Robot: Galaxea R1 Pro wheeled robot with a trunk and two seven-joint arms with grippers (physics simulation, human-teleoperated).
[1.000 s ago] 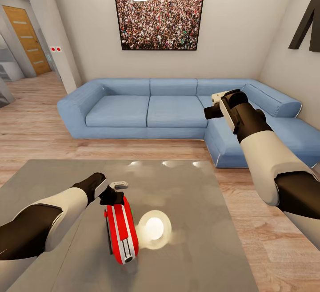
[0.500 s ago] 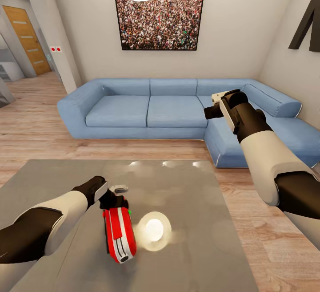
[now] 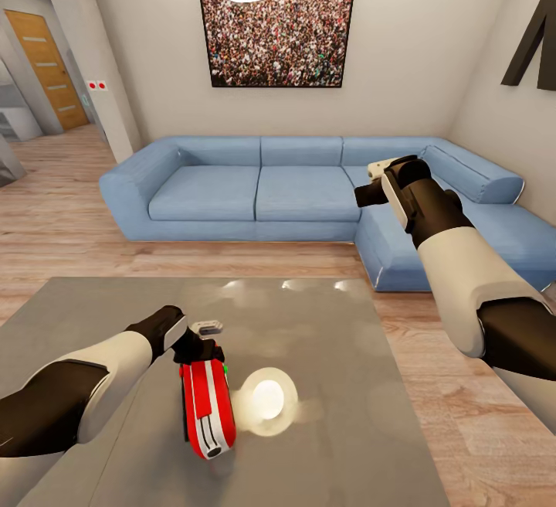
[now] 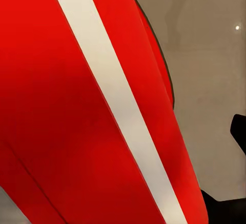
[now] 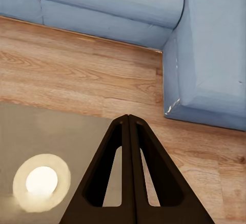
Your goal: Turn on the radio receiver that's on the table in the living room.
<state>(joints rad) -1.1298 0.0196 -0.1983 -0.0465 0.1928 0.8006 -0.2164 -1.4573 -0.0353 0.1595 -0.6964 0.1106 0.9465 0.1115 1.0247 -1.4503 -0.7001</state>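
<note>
I see the radio receiver (image 3: 207,408) on the table (image 3: 332,383), well inside its edges, my left gripper (image 3: 202,343) touching its far end, jaw state unclear, while my right gripper (image 5: 129,183), fingers together, hangs raised above the floor (image 3: 432,352).

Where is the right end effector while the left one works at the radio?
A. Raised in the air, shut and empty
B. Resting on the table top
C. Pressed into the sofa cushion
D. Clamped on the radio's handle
A: in the head view the right end effector hangs raised well above the table, and the right wrist view shows its fingers closed together on nothing, while the left end effector is at the radio.
</note>
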